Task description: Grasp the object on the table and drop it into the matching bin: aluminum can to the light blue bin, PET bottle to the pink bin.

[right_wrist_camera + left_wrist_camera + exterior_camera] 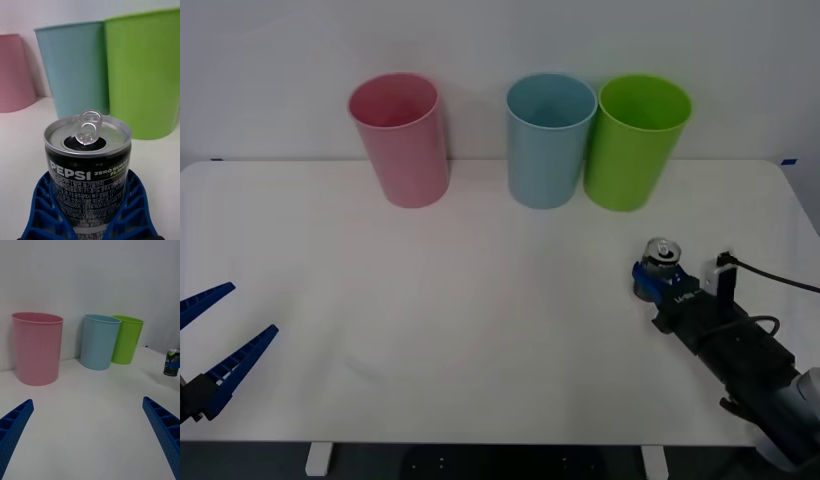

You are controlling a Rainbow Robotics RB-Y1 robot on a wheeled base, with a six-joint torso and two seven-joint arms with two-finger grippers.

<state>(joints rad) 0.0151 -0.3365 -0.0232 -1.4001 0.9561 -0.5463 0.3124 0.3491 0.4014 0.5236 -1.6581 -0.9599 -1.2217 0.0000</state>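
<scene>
The aluminum can, a small black-labelled can with a shiny pull-tab top, stands upright at the right side of the white table. My right gripper is shut on it, its blue ribbed fingers curving round both sides of the can. The light blue bin stands at the back of the table, beyond the can and a little to its left. The pink bin is further left along the back. Low at the near left, my left gripper hangs open and holds nothing.
A lime green bin stands touching the light blue bin's right side, straight behind the can. The left wrist view shows the pink bin, light blue bin, green bin and can. Bare tabletop lies between bins and grippers.
</scene>
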